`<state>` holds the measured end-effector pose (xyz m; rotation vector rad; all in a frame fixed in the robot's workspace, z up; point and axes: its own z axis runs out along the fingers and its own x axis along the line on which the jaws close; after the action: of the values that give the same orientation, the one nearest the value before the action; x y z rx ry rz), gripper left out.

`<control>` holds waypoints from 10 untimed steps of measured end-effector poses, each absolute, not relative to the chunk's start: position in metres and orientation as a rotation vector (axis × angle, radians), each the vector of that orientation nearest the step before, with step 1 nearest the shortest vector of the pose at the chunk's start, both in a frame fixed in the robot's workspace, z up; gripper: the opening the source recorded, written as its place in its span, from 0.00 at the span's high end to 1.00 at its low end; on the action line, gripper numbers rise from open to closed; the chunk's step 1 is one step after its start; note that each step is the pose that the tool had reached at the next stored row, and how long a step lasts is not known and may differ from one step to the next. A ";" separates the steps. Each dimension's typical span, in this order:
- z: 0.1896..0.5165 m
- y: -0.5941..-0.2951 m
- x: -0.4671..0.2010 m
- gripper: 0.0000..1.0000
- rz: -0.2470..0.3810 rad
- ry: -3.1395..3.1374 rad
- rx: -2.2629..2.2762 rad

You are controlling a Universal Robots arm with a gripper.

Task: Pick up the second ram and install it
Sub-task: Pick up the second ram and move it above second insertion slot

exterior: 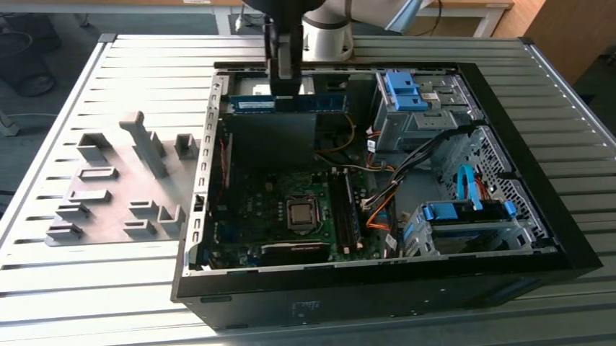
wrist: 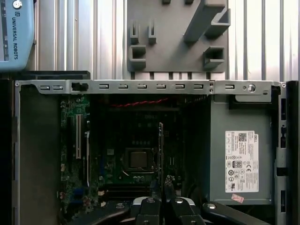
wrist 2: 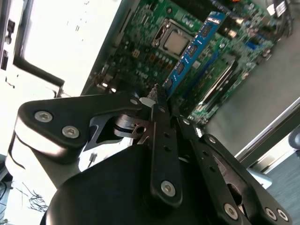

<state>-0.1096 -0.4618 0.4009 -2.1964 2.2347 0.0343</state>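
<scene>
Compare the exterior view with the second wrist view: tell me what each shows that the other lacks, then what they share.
The exterior view adds the grey fixture plate on the slatted table at the exterior view's left, plus the blue drive caddies inside the open computer case. The second wrist view adds a close look at the claw shut on the second ram, seen along the stick. Shared: the second ram, the motherboard and its processor socket.
</scene>
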 end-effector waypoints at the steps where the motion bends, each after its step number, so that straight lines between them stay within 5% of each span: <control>1: 0.401 -0.462 -0.106 0.86 0.034 2.235 -2.196; 10: 0.401 -0.462 -0.078 0.86 0.034 2.235 -2.197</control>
<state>-0.0780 -0.4618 0.4009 -2.1965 2.2346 0.0343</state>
